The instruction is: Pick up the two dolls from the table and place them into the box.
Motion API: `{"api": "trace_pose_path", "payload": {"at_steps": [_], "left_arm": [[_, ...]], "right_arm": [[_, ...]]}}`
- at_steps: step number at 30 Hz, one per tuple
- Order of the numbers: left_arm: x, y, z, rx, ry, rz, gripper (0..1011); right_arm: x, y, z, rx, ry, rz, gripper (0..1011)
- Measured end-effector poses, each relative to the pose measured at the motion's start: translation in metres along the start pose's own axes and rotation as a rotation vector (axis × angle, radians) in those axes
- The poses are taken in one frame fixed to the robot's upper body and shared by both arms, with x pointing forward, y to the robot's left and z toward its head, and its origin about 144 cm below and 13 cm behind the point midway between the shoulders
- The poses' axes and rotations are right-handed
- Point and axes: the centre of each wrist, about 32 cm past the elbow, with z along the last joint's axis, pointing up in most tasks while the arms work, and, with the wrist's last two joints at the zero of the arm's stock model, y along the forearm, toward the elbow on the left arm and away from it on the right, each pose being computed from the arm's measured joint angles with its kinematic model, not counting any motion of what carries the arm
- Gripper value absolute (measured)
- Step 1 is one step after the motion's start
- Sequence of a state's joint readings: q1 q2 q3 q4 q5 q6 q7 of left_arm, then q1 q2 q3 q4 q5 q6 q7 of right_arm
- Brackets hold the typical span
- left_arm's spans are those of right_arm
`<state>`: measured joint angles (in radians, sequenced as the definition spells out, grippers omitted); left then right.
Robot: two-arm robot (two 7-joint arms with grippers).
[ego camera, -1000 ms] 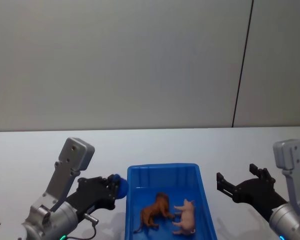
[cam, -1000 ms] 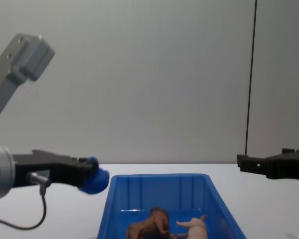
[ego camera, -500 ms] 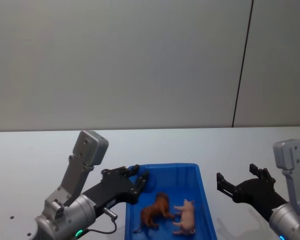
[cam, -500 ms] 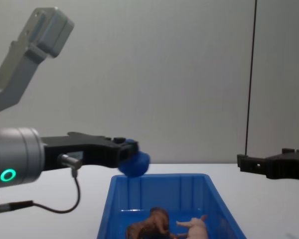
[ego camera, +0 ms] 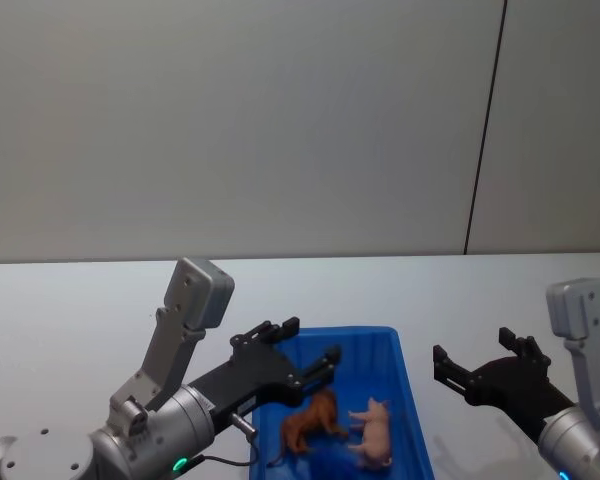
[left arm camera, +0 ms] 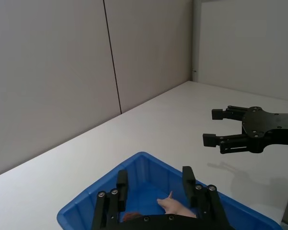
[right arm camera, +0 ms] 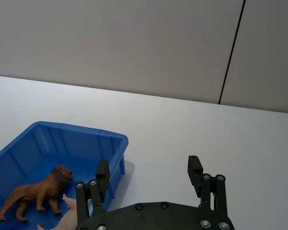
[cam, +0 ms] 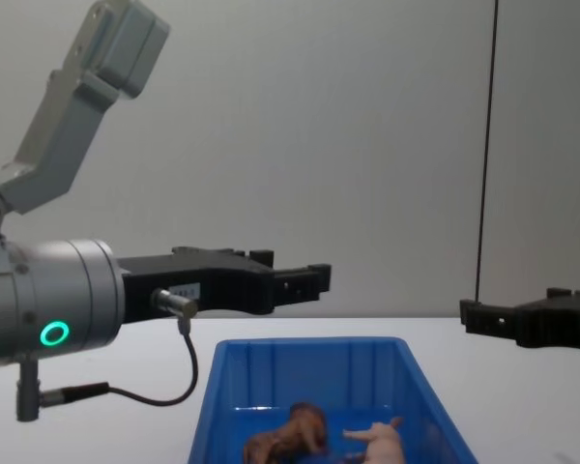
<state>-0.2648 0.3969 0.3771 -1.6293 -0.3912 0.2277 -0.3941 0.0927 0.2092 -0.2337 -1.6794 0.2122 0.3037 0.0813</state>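
Both dolls lie inside the blue box (ego camera: 413, 412): a shaggy brown four-legged one (ego camera: 308, 420) on the left and a pale pink pig-like one (ego camera: 373, 432) on the right. The chest view shows the brown doll (cam: 290, 437) and the pink doll (cam: 377, 440) on the box floor. My left gripper (ego camera: 305, 345) hovers open over the box's far left corner with nothing between its fingers. My right gripper (ego camera: 470, 347) hangs open over the table (ego camera: 80, 300), just right of the box. From the right wrist, the brown doll (right arm camera: 36, 191) stands in the box (right arm camera: 86, 130).
A plain grey wall with a dark vertical seam (ego camera: 485, 130) rises behind the white table. From the left wrist view, my right gripper (left arm camera: 210, 127) is seen beyond the box rim (left arm camera: 86, 201).
My left gripper has swung right from beside the box to above it and has opened. The small blue ball it held is no longer between its fingers. The right arm has not moved.
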Motion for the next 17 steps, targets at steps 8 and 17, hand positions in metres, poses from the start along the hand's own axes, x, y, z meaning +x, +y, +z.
{"api": "trace_pose_path", "payload": {"at_steps": [8, 17], "left_arm": [[-0.0014, -0.0027, 0.0002, -0.012, 0.004, -0.017, 897], [-0.0021, -0.0041, 0.0002, -0.018, 0.007, -0.026, 1001]], "right_arm": [[0.0000, 0.0000, 0.0000, 0.000, 0.000, 0.000, 1001], [0.0000, 0.0000, 0.0000, 0.000, 0.000, 0.000, 1001]]}}
